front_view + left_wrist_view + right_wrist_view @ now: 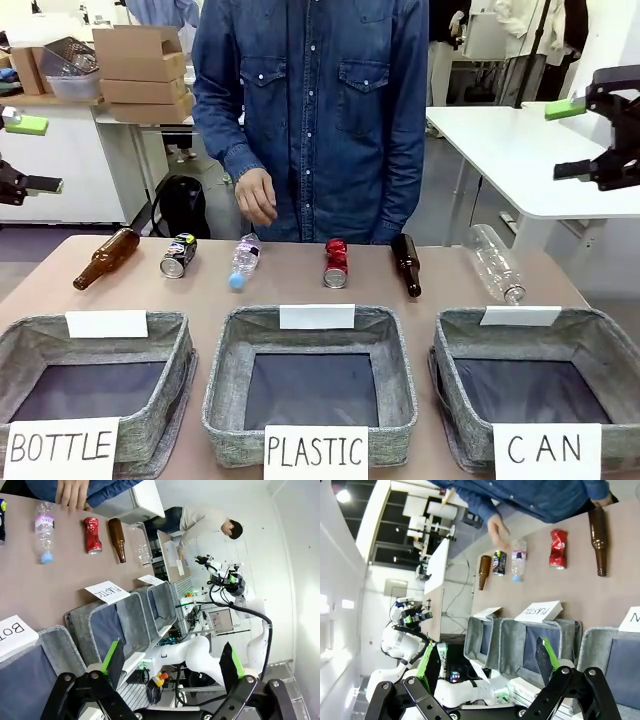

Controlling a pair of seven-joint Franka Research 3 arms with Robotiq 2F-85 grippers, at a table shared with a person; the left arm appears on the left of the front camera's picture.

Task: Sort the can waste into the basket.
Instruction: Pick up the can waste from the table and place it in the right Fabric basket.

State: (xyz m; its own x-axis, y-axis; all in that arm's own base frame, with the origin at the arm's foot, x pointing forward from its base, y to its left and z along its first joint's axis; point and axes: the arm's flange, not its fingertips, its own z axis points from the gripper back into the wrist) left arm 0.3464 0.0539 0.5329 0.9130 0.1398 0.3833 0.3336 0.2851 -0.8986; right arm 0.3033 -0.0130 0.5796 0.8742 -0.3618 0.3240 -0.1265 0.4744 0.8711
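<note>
The shiny red crushed can [335, 263] [92, 535] [558, 548] lies mid-table in a row along the far edge. The black can with the blue logo [179, 255] [499, 562] lies further left in that row. At the front right stands the grey basket [590, 330] [615, 655] signed "CAN", with nothing in it. My left gripper [30, 154] [171, 660] hangs open high at the left edge, holding nothing. My right gripper [570, 140] [487, 662] is open too, raised above the table's right side, well clear of cans and basket.
Two brown bottles [105, 258] [406, 264] and two clear plastic bottles [243, 260] [494, 262] share the row. Bins signed "BOTTLE" [90, 340] and "PLASTIC" [316, 330] stand left of the basket. A person in a denim shirt stands behind, one hand [258, 195] hanging above the row.
</note>
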